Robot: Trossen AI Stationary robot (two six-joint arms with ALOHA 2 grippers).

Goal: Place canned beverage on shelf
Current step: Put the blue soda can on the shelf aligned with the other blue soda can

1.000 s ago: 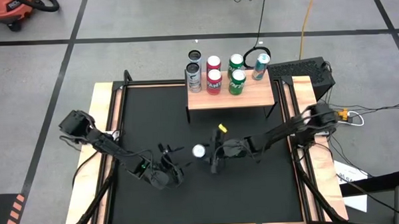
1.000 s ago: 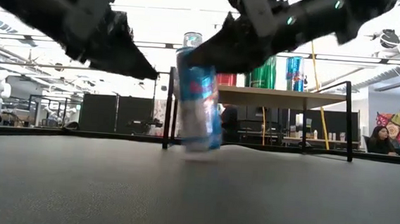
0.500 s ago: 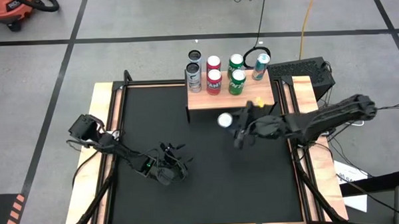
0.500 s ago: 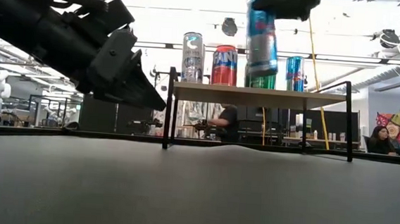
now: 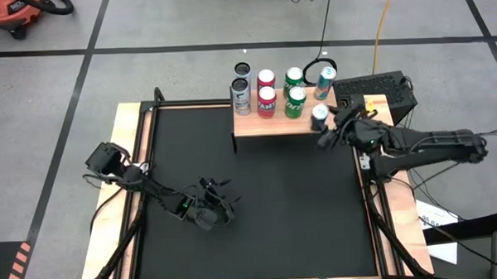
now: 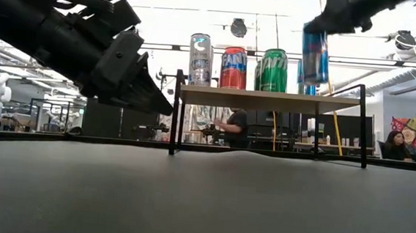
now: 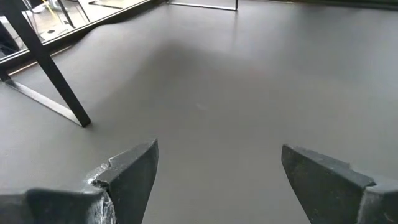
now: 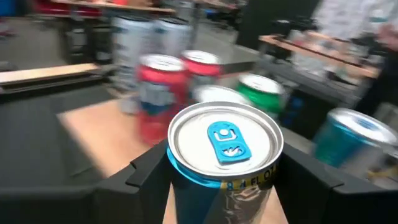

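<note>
**Blue can held in the air at the shelf's right end**

The blue can (image 6: 315, 56) sits pinched between the jaws of the right gripper (image 5: 324, 127), gripped near its top, its silver lid (image 8: 225, 140) showing between the two dark fingers (image 8: 144, 168). It hangs upright, clear of the board, with its base above the level of the wooden top in the low view. From above, the can (image 5: 320, 115) is over the shelf's front right corner.

Just beyond the jaws lies the shelf (image 5: 273, 125), a light-wood board on thin black legs. On it stand two silver cans (image 5: 242, 96) at the left end, two red cans (image 5: 266, 99) next, two green cans (image 5: 295, 100) after those, and one teal can (image 5: 325, 82) at the back right, the last of these closest to the held can. All stand upright.

The left gripper (image 5: 220, 203) waits well apart from all this, low over the black table (image 5: 260, 238) near its front left. Its jaws are spread wide with nothing between them; only bare tabletop shows between the fingers (image 7: 134, 174).
</note>
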